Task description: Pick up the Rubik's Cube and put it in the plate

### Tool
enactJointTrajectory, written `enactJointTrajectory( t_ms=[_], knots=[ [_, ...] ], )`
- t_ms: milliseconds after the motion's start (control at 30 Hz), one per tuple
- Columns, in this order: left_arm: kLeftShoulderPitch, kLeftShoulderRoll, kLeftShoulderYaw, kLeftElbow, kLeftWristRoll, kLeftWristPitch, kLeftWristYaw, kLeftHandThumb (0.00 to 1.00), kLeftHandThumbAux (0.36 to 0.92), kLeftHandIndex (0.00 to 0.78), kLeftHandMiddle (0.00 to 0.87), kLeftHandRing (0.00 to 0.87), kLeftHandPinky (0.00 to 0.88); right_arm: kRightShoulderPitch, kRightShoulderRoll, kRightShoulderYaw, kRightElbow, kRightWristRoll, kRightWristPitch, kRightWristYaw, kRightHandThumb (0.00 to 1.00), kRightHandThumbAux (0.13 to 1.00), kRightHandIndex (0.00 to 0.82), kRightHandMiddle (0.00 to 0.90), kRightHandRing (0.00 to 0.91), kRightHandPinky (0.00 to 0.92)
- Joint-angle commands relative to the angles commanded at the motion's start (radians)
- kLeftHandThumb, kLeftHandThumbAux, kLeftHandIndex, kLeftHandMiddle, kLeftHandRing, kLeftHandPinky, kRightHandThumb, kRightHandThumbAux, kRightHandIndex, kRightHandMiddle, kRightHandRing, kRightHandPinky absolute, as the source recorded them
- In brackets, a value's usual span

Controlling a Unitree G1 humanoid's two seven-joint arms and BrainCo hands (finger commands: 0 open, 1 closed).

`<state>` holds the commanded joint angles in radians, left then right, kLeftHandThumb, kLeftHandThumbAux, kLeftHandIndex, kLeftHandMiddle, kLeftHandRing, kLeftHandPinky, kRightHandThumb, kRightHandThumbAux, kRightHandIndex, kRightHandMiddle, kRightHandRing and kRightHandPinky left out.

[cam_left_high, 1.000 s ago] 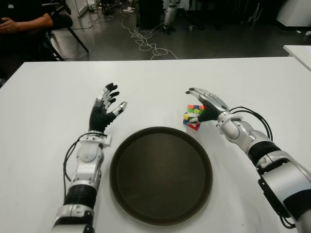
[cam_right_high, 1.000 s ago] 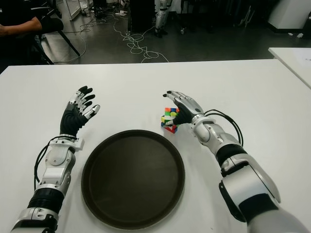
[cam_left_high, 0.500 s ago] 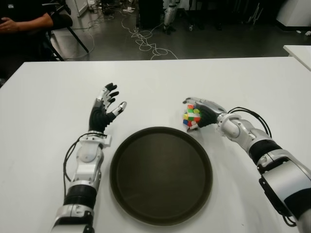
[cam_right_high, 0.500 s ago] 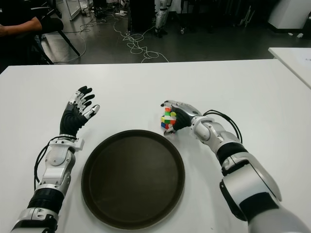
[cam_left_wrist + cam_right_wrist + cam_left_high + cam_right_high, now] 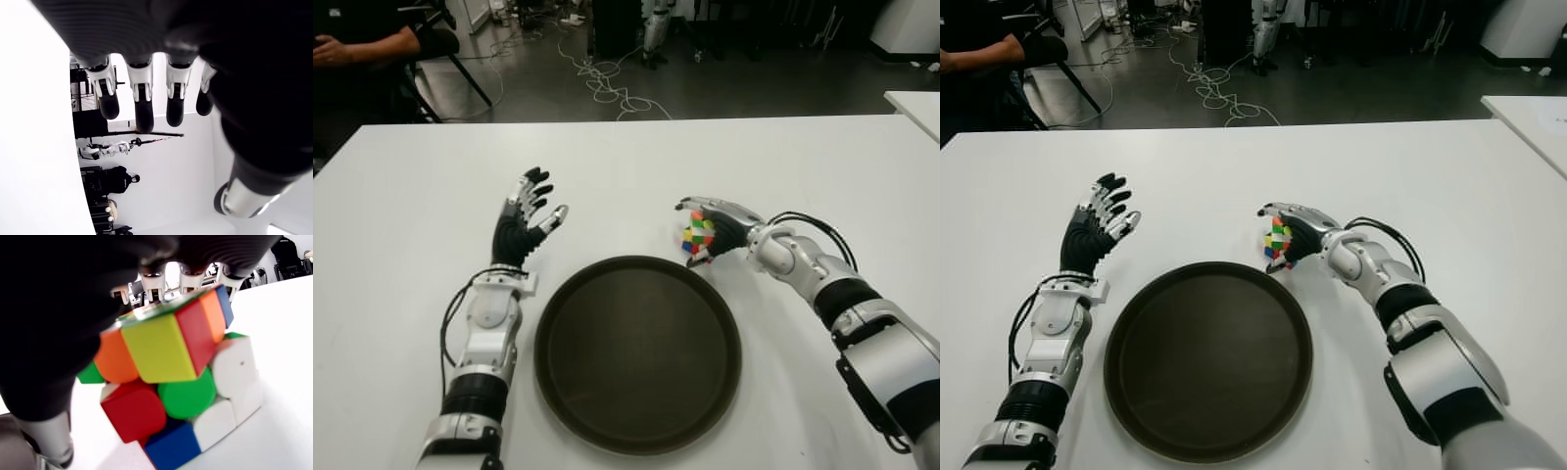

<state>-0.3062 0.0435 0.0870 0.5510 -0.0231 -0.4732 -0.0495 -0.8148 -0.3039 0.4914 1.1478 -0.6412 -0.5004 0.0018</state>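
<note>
— Where is the cube?

— The cube (image 5: 699, 235) sits on the white table (image 5: 636, 166), just beyond the far right edge of the plate (image 5: 636, 354). The right hand (image 5: 717, 227) is open around it, fingers nearly straight along its far side and thumb on its near side.

— What does it look like?

— Scrambled: yellow, red, orange, green, blue and white squares show, and its top layer is twisted out of line with the rest.

— And the plate?

— Round, dark brown, with a low raised rim. It lies flat on the near middle of the table, holding nothing.
</note>
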Motion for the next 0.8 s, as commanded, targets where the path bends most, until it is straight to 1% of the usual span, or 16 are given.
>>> enactJointTrajectory(
  t_ms=[300,567,800],
  knots=[
    [0.004,0.001,-0.003,-0.003,0.009,-0.012,0.004,0.060,0.759,0.080,0.157,0.136,0.110,0.006,-0.002,0.004,-0.015,-0.003,0.001,-0.008,0.000,0.738,0.030,0.060,0.078,0.081],
    [0.003,0.006,-0.005,0.002,0.016,-0.008,0.007,0.032,0.740,0.072,0.149,0.129,0.098,0.009,-0.001,0.002,-0.020,-0.002,0.009,-0.018,0.000,0.739,0.037,0.059,0.080,0.084],
    [0.003,0.002,-0.002,0.003,0.010,-0.005,0.006,0.033,0.737,0.070,0.144,0.127,0.102,0.012,0.008,-0.004,-0.008,-0.001,0.017,-0.068,0.000,0.754,0.082,0.127,0.164,0.192]
  ],
)
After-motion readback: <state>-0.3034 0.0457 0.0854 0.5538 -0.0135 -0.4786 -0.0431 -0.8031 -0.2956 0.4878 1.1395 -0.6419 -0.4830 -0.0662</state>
